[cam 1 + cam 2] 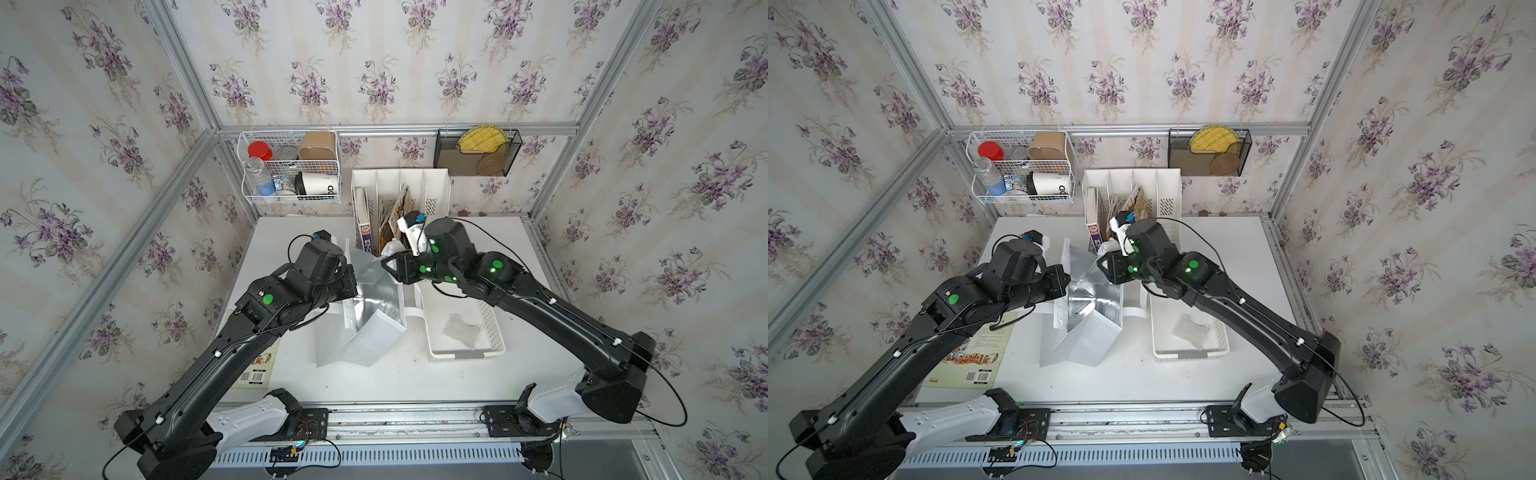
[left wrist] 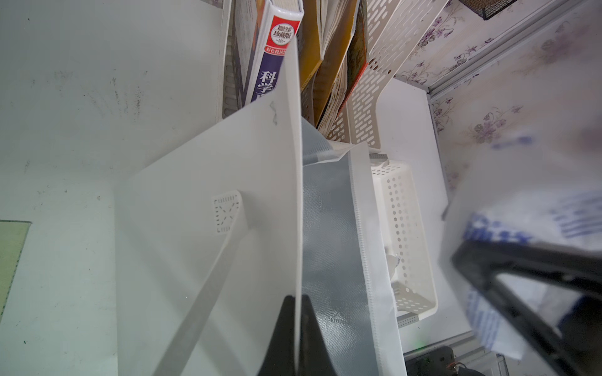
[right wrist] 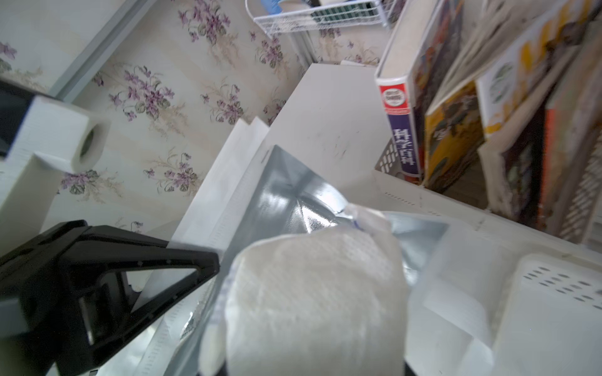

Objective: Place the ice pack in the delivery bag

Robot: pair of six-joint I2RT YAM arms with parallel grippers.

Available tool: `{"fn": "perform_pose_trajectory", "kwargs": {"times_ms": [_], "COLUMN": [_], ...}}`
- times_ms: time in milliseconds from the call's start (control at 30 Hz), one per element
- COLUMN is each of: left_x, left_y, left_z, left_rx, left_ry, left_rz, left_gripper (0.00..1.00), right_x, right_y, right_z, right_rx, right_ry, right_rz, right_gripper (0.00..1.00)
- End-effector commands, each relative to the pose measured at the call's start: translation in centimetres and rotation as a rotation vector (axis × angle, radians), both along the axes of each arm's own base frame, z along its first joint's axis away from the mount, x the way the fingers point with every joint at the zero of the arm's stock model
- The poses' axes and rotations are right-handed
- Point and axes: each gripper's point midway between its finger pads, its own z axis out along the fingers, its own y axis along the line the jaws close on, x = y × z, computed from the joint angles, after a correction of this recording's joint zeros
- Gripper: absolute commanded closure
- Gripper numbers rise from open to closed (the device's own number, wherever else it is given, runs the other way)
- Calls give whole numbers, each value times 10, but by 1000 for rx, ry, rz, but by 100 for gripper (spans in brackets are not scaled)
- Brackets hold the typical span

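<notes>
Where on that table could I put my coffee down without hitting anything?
Bare table along the front edge, ahead of the delivery bag and white basket; also the far right corner beside the file rack. The middle is crowded.

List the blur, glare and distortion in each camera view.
Left wrist view: the blue-printed white soft ice pack is out of focus, the white fabric delivery bag sharp. Right wrist view: the pack looms soft in the foreground; the bag's silver foil lining glares. Both top views: wide-angle lens splays the aluminium frame posts outward.
</notes>
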Motion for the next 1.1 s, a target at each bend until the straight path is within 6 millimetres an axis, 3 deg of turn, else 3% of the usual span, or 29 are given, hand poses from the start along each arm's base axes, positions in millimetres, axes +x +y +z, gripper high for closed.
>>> {"fn": "perform_pose_trajectory", "kwargs": {"times_ms": [0,267,433,567,733,800,900,1067], "left_x": [0,-3,-3,-4,-4,-4,-3,-3], "left_y": [7,9,10,12,12,12,12,12], "left_z": [3,3,0,1,0,-1,-2,-5], "left_rx": [-3,-8,-5,-4,-3,-1,0,1], "left_ry": [-21,-29,-22,-29,-28,-27,-24,-21], "left_rz": [33,28,34,41,41,41,43,46], "left_gripper": [100,100,100,100,100,100,100,100], "right_x": [9,-2,-3,-4,-7,-7,-7,-8], "right_y": [4,27,37,41,45,46,44,38], "right_z": [-11,-35,-69,-81,-77,-76,-72,-53], "right_rx": [-95,-144,-189,-197,-157,-153,-145,-103], "right_ry": [-20,26,86,109,107,110,101,62], "right_rz": [-31,49,63,64,80,81,74,66], "right_gripper": [82,80,79,64,55,47,28,13]}}
